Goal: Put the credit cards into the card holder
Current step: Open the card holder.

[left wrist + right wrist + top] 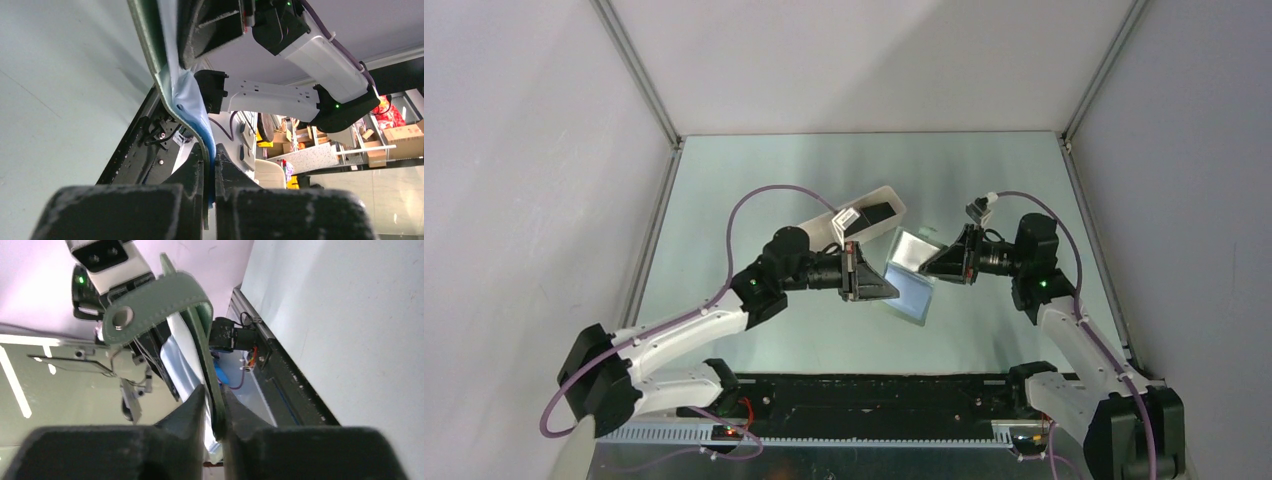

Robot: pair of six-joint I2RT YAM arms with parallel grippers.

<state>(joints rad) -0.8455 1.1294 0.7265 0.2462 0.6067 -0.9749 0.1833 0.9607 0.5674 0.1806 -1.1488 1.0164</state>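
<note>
The card holder (912, 282) hangs above the table between both grippers, opened out with its blue-grey inside facing up. My left gripper (890, 288) is shut on its left edge; in the left wrist view the jaws (210, 172) pinch the green cover and blue lining of the card holder (186, 95). My right gripper (931, 262) is shut on the opposite edge; in the right wrist view the jaws (214, 405) clamp the green edge of the card holder (202, 340), whose snap tab (150, 305) sticks out to the left. A dark credit card (883, 213) lies in the white tray.
The long white tray (822, 226) lies slanted just behind the left gripper, partly covered by the left wrist. Grey enclosure walls and metal frame rails (656, 215) border the table on three sides. The black base bar (874, 392) runs along the near edge.
</note>
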